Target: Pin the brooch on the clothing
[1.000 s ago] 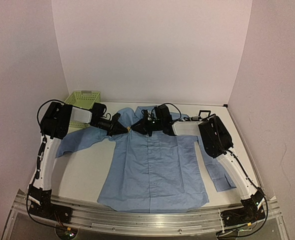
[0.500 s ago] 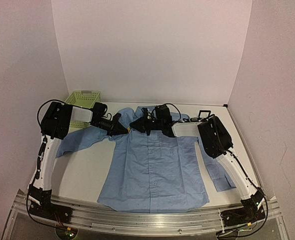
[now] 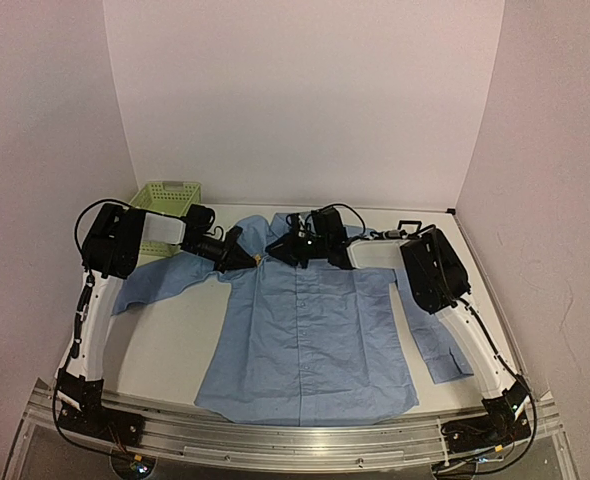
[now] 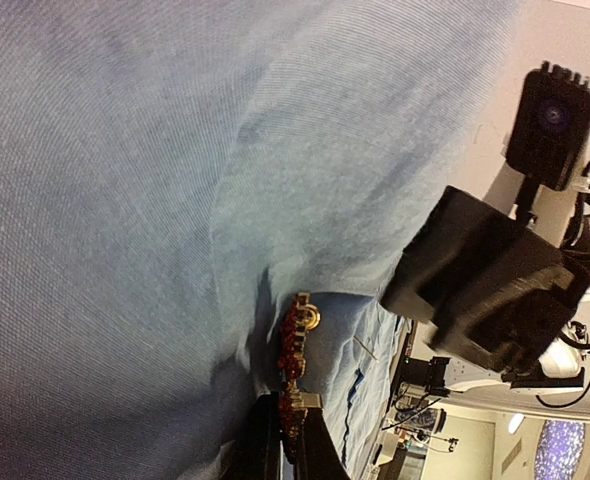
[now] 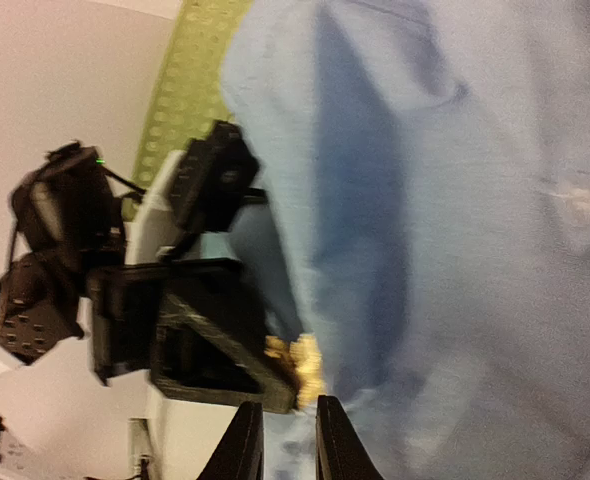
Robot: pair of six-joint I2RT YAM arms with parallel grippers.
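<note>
The clothing, a light blue shirt (image 3: 310, 330), lies flat on the table with its collar to the back. My left gripper (image 4: 287, 402) is shut on the lower end of the brooch (image 4: 293, 345), a red and gold ornament held on edge against the fabric by the left collar (image 3: 260, 258). A thin pin (image 4: 365, 348) lies on the cloth beside it. My right gripper (image 5: 283, 410) faces the left gripper (image 5: 215, 350) from the other side. Its fingers stand slightly apart just right of and a little behind the brooch (image 5: 300, 365), with nothing between them.
A green mesh basket (image 3: 165, 200) stands at the back left, behind the left arm. A small black frame (image 3: 408, 228) sits on the right arm near its elbow. The shirt's sleeves spread out to both sides.
The right gripper has shifted a little up and right, away from the brooch, and its fingers have parted slightly. The left gripper and brooch have held still.
</note>
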